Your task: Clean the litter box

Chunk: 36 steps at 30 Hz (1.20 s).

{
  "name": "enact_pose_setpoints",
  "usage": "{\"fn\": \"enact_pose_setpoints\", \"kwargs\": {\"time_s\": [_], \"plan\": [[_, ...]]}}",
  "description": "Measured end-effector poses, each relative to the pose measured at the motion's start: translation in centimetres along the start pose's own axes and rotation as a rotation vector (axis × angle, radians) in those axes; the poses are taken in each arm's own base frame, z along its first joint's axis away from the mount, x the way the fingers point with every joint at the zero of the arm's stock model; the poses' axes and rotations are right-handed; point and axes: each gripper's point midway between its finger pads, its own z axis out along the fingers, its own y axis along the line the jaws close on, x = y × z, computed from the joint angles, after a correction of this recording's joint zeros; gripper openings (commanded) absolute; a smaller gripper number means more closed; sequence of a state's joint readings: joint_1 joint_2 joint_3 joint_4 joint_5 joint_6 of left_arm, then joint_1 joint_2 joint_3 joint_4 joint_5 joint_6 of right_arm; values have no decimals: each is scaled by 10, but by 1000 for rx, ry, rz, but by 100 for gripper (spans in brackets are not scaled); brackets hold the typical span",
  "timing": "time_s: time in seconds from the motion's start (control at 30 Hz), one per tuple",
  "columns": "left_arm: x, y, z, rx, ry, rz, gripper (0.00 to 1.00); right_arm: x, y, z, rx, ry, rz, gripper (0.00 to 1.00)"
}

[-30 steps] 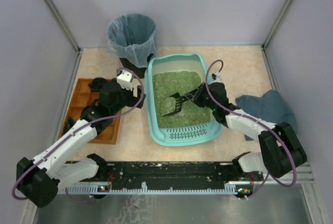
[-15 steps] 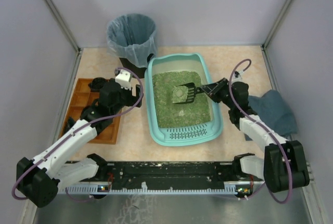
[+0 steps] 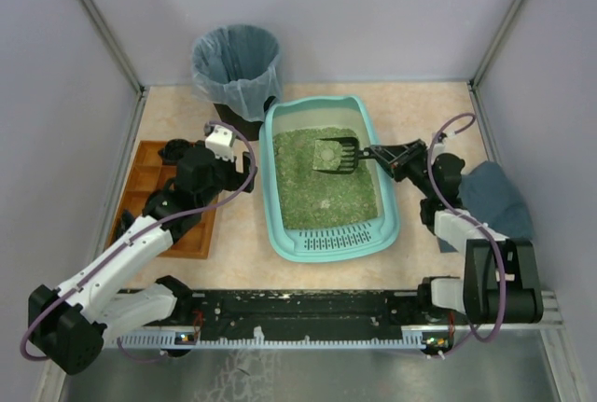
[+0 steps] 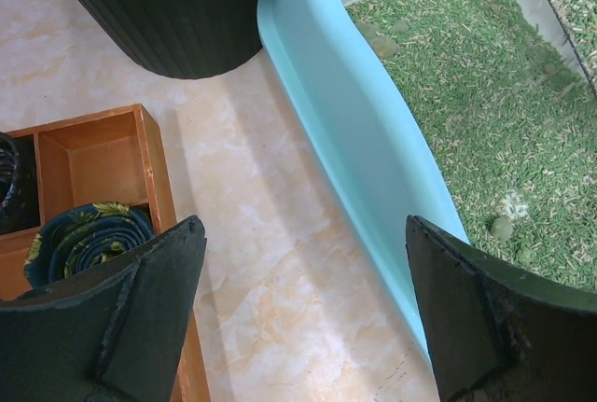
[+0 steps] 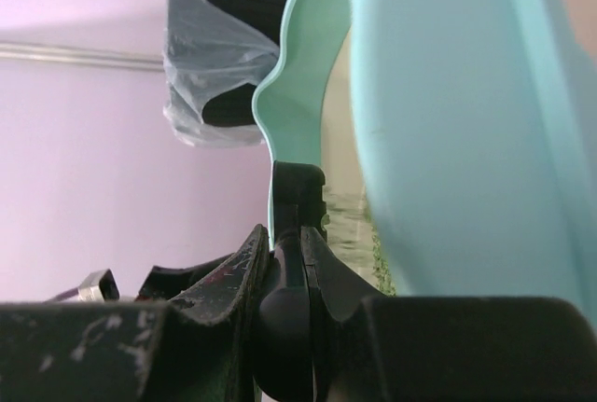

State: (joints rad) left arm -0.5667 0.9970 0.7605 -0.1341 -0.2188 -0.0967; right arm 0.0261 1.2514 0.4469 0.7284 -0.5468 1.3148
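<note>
The teal litter box (image 3: 336, 243) lies mid-table, filled with green litter; its left wall (image 4: 373, 141) shows in the left wrist view. A black slotted scoop (image 3: 336, 155) carrying litter hovers over the far half of the box. My right gripper (image 3: 397, 155) is shut on the scoop's handle (image 5: 297, 199) at the box's right rim. A pale clump (image 3: 323, 204) lies on the litter, with a small round clump (image 4: 503, 227) near the left wall. My left gripper (image 4: 303, 327) hangs open over bare tabletop, just left of the box.
A black bin (image 3: 237, 68) with a blue-grey bag stands behind the box's far left corner. A brown wooden compartment tray (image 3: 149, 187) lies at the left, holding a rolled patterned item (image 4: 84, 239). A blue-grey cloth (image 3: 490, 195) lies at the right.
The right arm lifted the scoop out of the near middle of the litter and carried it toward the far right of the box, now loaded with litter. The left arm hardly moved.
</note>
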Motion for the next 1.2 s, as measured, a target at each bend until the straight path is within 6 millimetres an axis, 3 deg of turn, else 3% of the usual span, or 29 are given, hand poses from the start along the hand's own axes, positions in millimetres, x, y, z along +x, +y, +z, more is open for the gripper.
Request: {"fn": "enact_pose_setpoints", "kwargs": {"time_s": [0.1, 0.27, 0.43, 0.57, 0.7, 0.87, 1.0, 1.1, 1.2], "plan": [[0, -1, 0, 3, 0, 0, 93, -4, -6, -1, 6, -12, 37, 0], [0, -2, 0, 14, 2, 1, 93, 7, 0, 2, -25, 37, 57, 0], [2, -4, 0, 26, 5, 3, 93, -9, -4, -2, -19, -17, 83, 0], [3, -5, 1, 33, 7, 4, 93, 4, 1, 1, -43, 30, 93, 0], [3, -6, 1, 39, 8, 4, 93, -3, -5, -1, -37, 6, 123, 0], [3, -8, 1, 46, 9, 5, 92, 18, 0, 6, -47, 76, 107, 0], [4, -8, 1, 46, 10, 5, 93, 5, -4, 5, -38, 31, 106, 0], [4, -8, 1, 46, 10, 5, 92, 15, 2, 9, -45, 69, 81, 0], [6, -8, 2, 46, 16, 6, 92, 10, 1, 8, -41, 60, 72, 0]]}}
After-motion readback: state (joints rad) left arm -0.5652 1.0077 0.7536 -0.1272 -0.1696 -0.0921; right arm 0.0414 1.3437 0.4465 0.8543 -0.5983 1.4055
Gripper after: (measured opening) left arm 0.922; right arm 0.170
